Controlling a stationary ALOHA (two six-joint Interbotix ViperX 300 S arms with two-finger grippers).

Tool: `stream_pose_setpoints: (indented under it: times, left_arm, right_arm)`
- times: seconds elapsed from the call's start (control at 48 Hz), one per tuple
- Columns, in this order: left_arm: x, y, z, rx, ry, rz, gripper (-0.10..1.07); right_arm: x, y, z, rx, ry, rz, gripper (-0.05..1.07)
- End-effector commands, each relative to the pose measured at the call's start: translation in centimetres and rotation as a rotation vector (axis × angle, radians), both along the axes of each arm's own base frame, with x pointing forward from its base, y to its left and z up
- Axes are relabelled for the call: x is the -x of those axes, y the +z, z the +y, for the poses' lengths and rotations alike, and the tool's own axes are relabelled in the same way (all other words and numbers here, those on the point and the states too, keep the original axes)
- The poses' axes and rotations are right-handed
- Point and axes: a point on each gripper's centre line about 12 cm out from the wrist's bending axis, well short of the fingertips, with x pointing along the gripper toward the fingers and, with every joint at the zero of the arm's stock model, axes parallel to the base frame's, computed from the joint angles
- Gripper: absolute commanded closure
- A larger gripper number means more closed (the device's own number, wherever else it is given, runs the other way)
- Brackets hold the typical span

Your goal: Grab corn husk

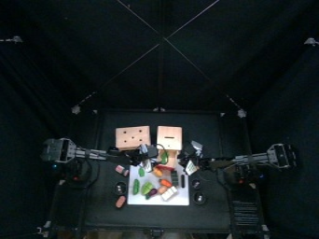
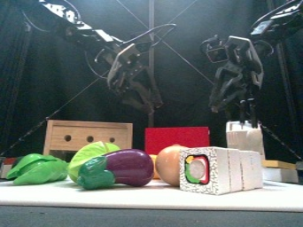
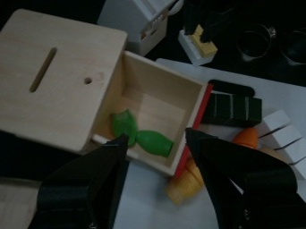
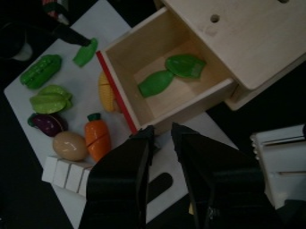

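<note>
Two green corn husk pieces [image 4: 170, 75] lie inside the open wooden box [image 4: 180, 54], side by side, one beside the other. Both hands hover above it empty: the left hand [image 3: 153, 179] spread wide, the right hand [image 4: 163, 170] narrowly parted. One carrot [image 4: 97, 136] and one eggplant [image 2: 128, 167] rest on the white mat [image 4: 36, 94] covering the black counter [image 1: 106, 126], black curtains all around.

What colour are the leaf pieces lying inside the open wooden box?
Green leaf pieces; clearest in the right wrist view.
</note>
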Motion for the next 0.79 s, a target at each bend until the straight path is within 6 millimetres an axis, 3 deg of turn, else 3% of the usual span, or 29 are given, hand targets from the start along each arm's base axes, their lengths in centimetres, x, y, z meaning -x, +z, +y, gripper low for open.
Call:
stream_pose_setpoints:
  times: [0.0,0.167,0.333,0.542,0.771]
  left_arm:
    - [1.9,1.4,0.0,-0.007,-0.008,-0.036,0.08]
    - [6.2,-0.5,-0.7,-0.009,-0.039,0.009,0.08]
    - [9.0,-3.0,-2.2,-0.024,-0.164,0.03,0.07]
    - [9.3,-4.0,-4.1,-0.037,-0.309,0.015,0.07]
    - [8.3,-6.2,-4.9,0.027,-0.295,0.079,0.04]
  right_arm:
    - [-0.9,1.9,0.2,-0.001,0.014,-0.061,0.37]
    - [-2.4,3.0,0.6,0.002,0.045,-0.108,0.37]
    - [-3.0,2.1,0.2,0.02,0.044,-0.077,0.37]
    - [-3.6,1.3,0.3,0.016,0.046,-0.055,0.37]
    - [-3.6,1.2,0.3,0.013,0.044,-0.05,0.37]
